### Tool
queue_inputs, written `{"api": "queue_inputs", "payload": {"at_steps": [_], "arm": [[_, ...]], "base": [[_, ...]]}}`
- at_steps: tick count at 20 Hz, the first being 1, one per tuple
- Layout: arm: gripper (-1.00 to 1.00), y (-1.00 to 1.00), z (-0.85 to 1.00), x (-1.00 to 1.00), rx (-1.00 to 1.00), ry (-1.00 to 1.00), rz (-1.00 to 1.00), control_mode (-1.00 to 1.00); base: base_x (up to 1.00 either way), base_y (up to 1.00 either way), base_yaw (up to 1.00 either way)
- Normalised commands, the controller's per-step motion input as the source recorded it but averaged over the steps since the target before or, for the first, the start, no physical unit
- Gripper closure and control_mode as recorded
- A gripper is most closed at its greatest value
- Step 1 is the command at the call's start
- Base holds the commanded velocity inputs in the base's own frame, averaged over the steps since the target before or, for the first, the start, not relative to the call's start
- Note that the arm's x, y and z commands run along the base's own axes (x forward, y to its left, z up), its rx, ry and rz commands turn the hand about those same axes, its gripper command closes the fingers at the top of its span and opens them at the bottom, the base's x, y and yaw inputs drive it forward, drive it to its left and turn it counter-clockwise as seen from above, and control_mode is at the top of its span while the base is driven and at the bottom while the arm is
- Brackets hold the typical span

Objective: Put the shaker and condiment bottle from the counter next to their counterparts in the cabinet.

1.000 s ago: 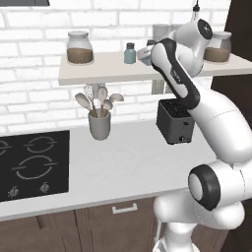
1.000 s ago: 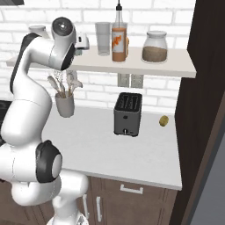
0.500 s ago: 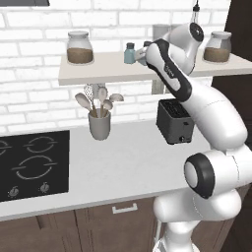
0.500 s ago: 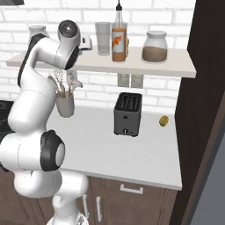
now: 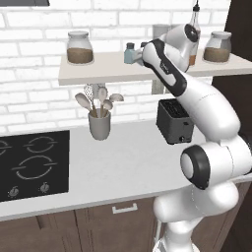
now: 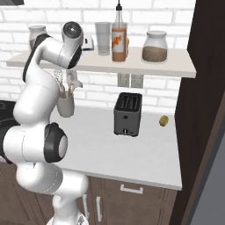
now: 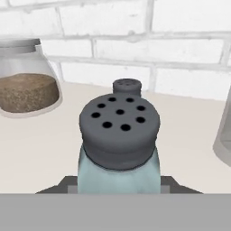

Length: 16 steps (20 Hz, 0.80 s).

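In the hand view my gripper [image 7: 118, 184] is shut on the shaker [image 7: 119, 135], a blue-grey body under a dark holed cap, held just above the pale cabinet shelf [image 7: 40, 144]. Right behind it stands its twin shaker [image 7: 127, 85]. In the left base view the gripper [image 5: 141, 55] is at shelf height next to the twin shaker [image 5: 129, 53], and the hand covers most of the held one. The condiment bottle [image 6: 118, 37] with its black pump spout stands on the shelf [image 6: 176, 66], and a squat orange bottle [image 6: 127, 43] peeks out behind it.
Brown-filled glass jars [image 5: 78, 47] [image 6: 154, 47] stand at either end of the shelf, with a clear glass [image 6: 103, 38] between them. On the counter below are a black toaster [image 6: 128, 113], a grey utensil holder [image 5: 100, 124], a small olive object [image 6: 164, 121] and the stove top [image 5: 29, 162].
The hand has moved a little left along the shelf with the shaker, ending closer to the twin shaker. The elbow has swung higher.
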Motion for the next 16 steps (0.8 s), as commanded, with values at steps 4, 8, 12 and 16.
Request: {"api": "queue_inputs", "payload": {"at_steps": [4,8,12,16], "arm": [[1.00,0.04,-0.12,0.16,0.00,0.00,0.01,-1.00],[1.00,0.03,-0.09,0.15,0.00,0.00,0.01,-1.00],[1.00,0.03,-0.08,0.16,0.00,0.00,0.01,-1.00],[1.00,0.05,-0.12,0.12,0.00,0.00,0.01,-1.00]], "base": [[0.00,0.00,0.00],[0.00,0.00,0.00],[0.00,0.00,0.00],[0.00,0.00,0.00]]}}
